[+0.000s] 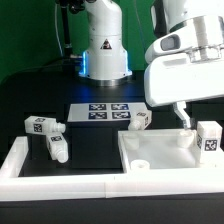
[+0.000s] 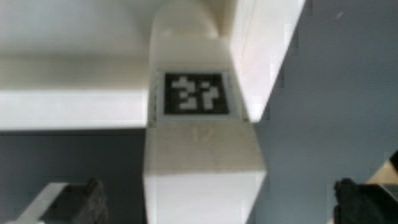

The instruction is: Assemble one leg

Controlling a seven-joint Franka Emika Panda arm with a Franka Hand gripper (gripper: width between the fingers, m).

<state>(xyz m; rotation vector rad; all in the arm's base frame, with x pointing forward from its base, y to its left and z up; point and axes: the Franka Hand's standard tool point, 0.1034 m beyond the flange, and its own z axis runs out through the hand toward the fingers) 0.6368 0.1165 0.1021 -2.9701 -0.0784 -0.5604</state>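
Note:
My gripper (image 1: 183, 117) hangs over the far right corner of the large white square panel (image 1: 160, 150). It is open. In the wrist view its dark fingers (image 2: 75, 204) stand well apart on either side of a white leg (image 2: 199, 130) with a black-and-white tag, and do not touch it. My gripper (image 2: 217, 204) holds nothing. In the exterior view one leg (image 1: 209, 138) stands at the panel's right edge, just right of the fingers. Another leg (image 1: 141, 120) sits at the panel's far left corner. Two more legs (image 1: 42, 125) (image 1: 58, 148) lie at the exterior view's left.
The marker board (image 1: 105, 110) lies flat behind the panel. A white wall (image 1: 60, 184) runs along the front and up the left side. The robot base (image 1: 103, 50) stands at the back centre. A white part edge (image 2: 71, 105) crosses the wrist view beside the leg.

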